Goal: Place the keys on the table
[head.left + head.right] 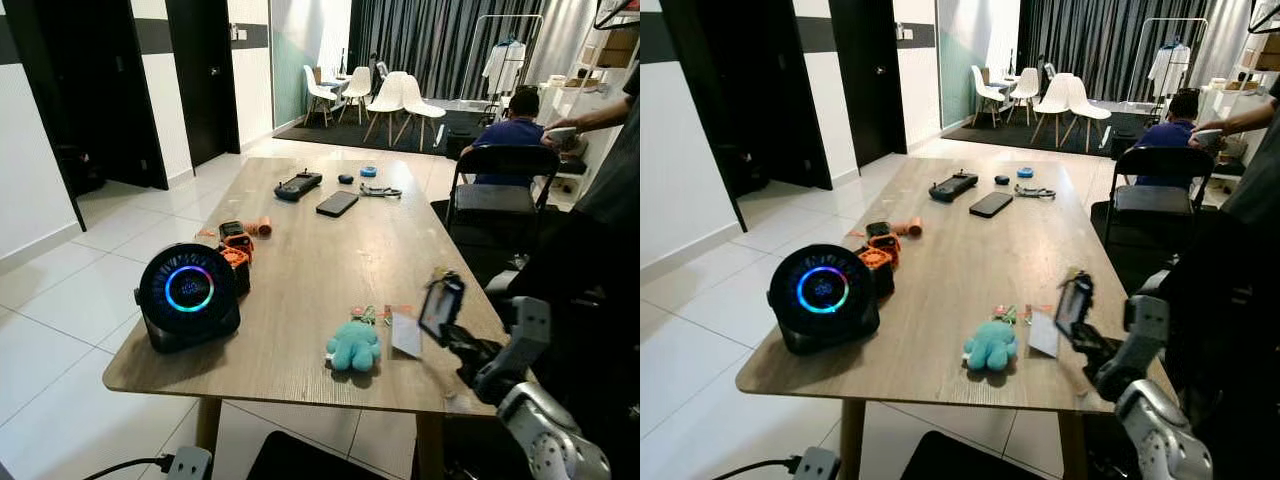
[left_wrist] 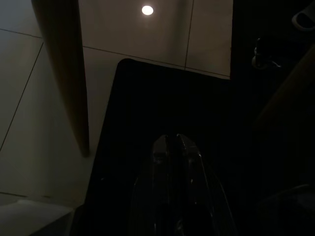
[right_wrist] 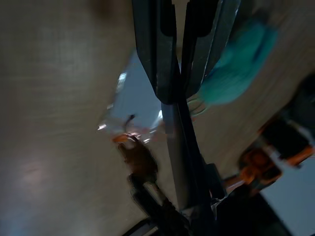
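The keys [image 1: 368,315] are in my right gripper, just above the wooden table [image 1: 300,250] near its front edge. A teal plush charm [image 1: 353,346] and a white tag [image 1: 405,334] lie separately on the table. My right gripper [image 1: 440,305] hovers just right of the tag, above the table's front right corner. Its fingers are closed on the keys. In the right wrist view the gripper [image 3: 173,96] points nearly level above the table. My left gripper [image 2: 172,142] hangs idle in the dark below the table, fingers together.
A black round fan with a lit ring [image 1: 187,295] stands at the front left, with orange-black tools [image 1: 236,250] behind it. Farther back lie a phone [image 1: 337,203] and a handheld console [image 1: 298,184]. A black chair [image 1: 500,190] and a standing person [image 1: 610,180] are to the right.
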